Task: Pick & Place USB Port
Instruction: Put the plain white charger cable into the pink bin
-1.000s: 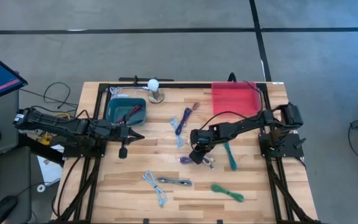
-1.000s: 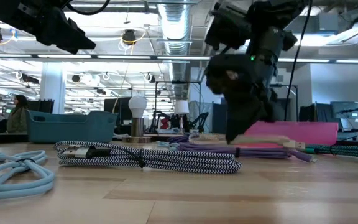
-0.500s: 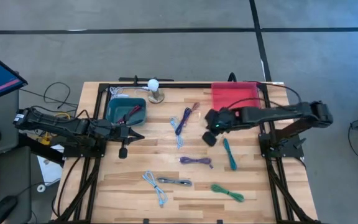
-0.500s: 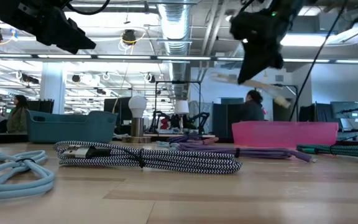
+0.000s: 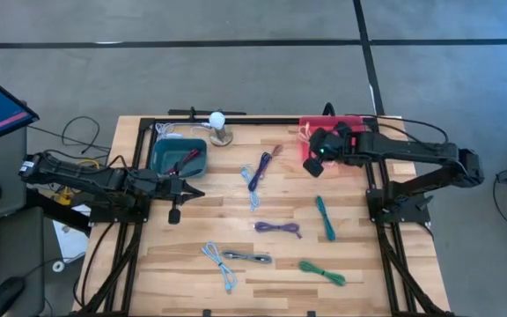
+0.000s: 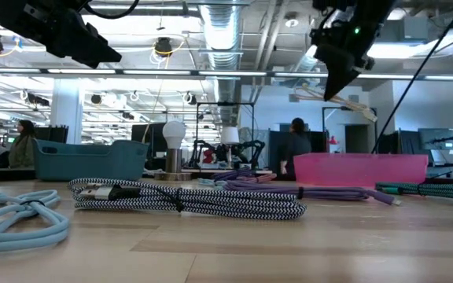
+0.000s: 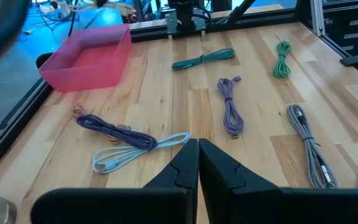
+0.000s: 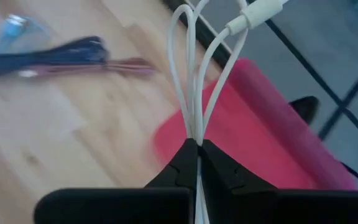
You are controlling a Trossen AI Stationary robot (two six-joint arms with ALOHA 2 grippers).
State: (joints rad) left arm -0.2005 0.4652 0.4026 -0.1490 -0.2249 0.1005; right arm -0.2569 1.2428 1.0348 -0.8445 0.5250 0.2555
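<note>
While clamped in the right gripper point(image 8: 194, 146), the white cable point(image 8: 194, 81) hangs over the pink bin point(image 5: 352, 132).

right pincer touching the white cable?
Touching. The right wrist view shows the right pincer shut on the white cable, whose loops rise from between its fingers, near the red bin.

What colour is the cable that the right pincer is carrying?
White. The cable, pinched in the right pincer, shows best in the right wrist view.

White looped cable point(image 8: 194, 93) dangles above pink bin point(image 8: 272, 143).
</note>
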